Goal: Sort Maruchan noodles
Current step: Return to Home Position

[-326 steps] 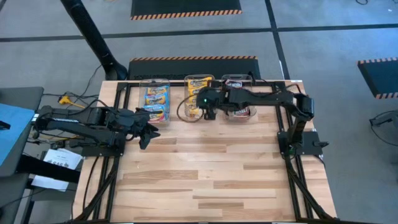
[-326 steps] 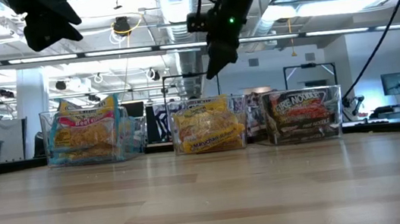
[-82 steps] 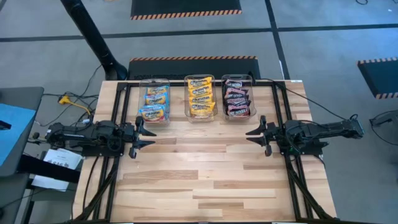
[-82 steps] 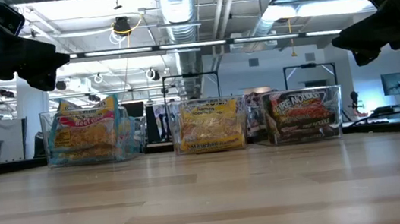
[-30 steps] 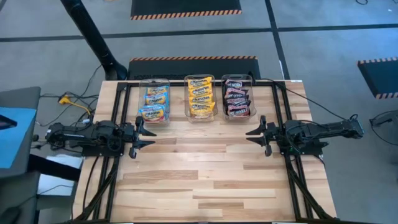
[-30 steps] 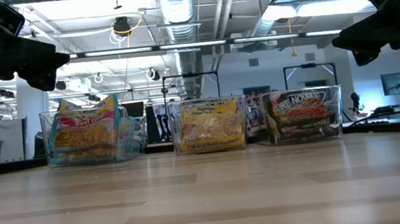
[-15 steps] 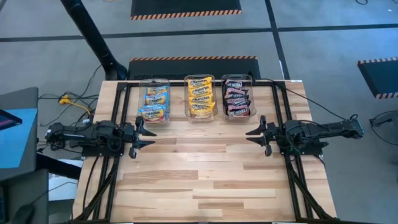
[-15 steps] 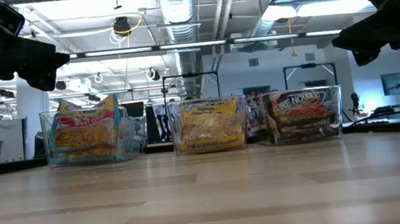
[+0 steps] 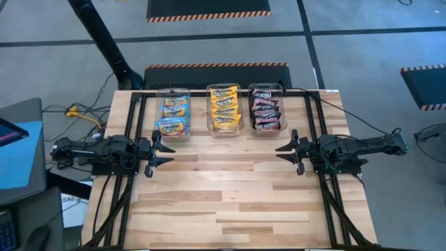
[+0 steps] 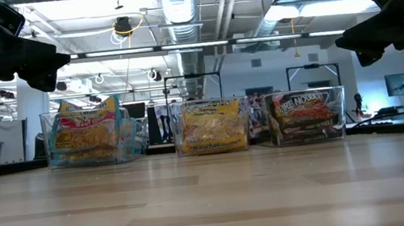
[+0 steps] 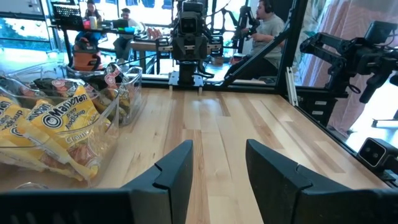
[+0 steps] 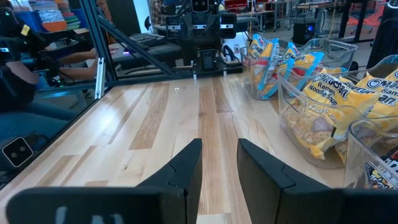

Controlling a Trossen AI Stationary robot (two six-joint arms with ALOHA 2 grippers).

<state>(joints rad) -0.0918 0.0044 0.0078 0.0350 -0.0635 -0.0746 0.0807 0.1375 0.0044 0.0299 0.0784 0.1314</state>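
Note:
Three clear bins stand in a row at the table's far edge. The left bin [image 9: 173, 111] holds the light blue-pink packets [image 10: 85, 135]. The middle bin [image 9: 224, 108] holds the yellow-orange packets [image 10: 210, 127]. The right bin [image 9: 266, 107] holds the black-red packets [image 10: 306, 113]. My left gripper [image 9: 157, 147] is open and empty at the table's left edge, above the wood. My right gripper [image 9: 287, 148] is open and empty at the right edge. Each wrist view shows its own parted fingers, the left [image 11: 217, 171] and the right [image 12: 219, 163], over bare wood.
The wooden tabletop [image 9: 230, 188] spreads in front of the bins between the two arms. Black frame rails [image 9: 132, 118] run along the table's left, right and far sides. People sit at desks in the room beyond the table [image 11: 267, 18].

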